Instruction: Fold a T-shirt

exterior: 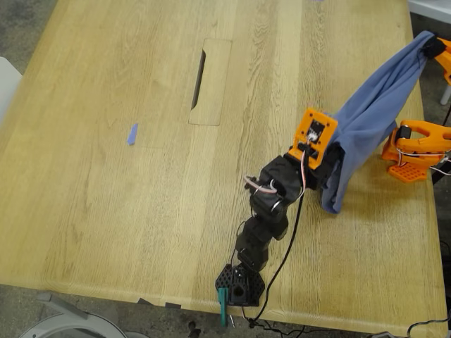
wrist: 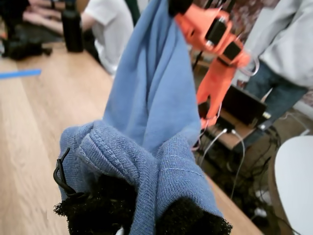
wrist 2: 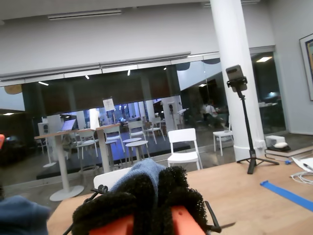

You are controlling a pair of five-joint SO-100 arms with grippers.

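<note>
The blue T-shirt [exterior: 370, 116] hangs bunched and stretched between my two grippers, above the table's edge at the exterior view's right. My first gripper [exterior: 325, 167], on the black arm, is shut on the shirt's lower end; its foam pads [wrist: 98, 210] pinch folded blue cloth [wrist: 151, 112]. My second gripper [exterior: 431, 48], on the orange arm, is shut on the upper end at the exterior view's top right. A tuft of blue cloth [wrist 2: 142, 171] shows between its black pads [wrist 2: 122, 200]. A loose end of the shirt dangles just above the table [exterior: 141, 211]. No print shows.
A small blue tape strip [exterior: 132, 134] lies at the exterior view's left. A slot [exterior: 199, 79] sits in a recessed panel at the table's far middle. The orange arm's base [exterior: 416, 151] stands at the right edge. People [wrist: 288, 44] stand beyond the table.
</note>
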